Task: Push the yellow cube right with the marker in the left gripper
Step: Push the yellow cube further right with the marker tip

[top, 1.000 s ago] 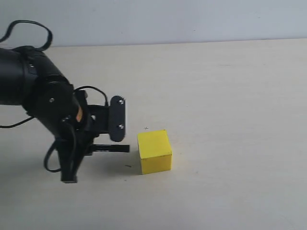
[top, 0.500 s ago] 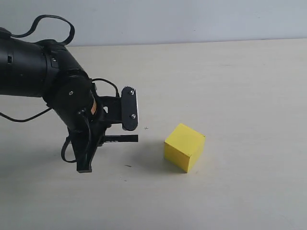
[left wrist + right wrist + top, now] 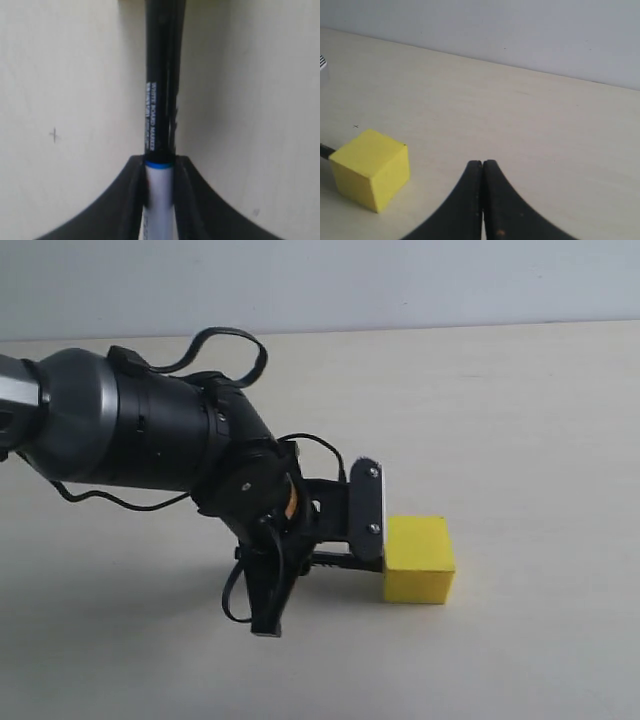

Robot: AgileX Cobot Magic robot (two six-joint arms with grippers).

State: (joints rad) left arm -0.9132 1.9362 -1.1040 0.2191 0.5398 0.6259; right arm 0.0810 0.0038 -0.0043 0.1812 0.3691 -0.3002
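The yellow cube (image 3: pixel 418 558) rests on the pale table, right of centre in the exterior view. My left gripper (image 3: pixel 292 575) sits low just left of it, shut on the marker (image 3: pixel 345 562), which lies level with its black end at the cube's left face. In the left wrist view the black fingers (image 3: pixel 131 200) clamp the white barrel, and the black cap of the marker (image 3: pixel 162 75) juts out beyond my left gripper (image 3: pixel 159 165). My right gripper (image 3: pixel 482 167) is shut and empty; the yellow cube (image 3: pixel 370 167) lies apart from it.
The pale table (image 3: pixel 520 420) runs back to a grey wall (image 3: pixel 400 280). The bulky black left arm (image 3: pixel 130 435) with looping cables fills the left half of the exterior view. A small cross mark (image 3: pixel 54 134) is on the tabletop.
The left arm has swept to the right with the marker. The yellow cube has slid right, turned partway through, and now sits square again with the marker end against it.
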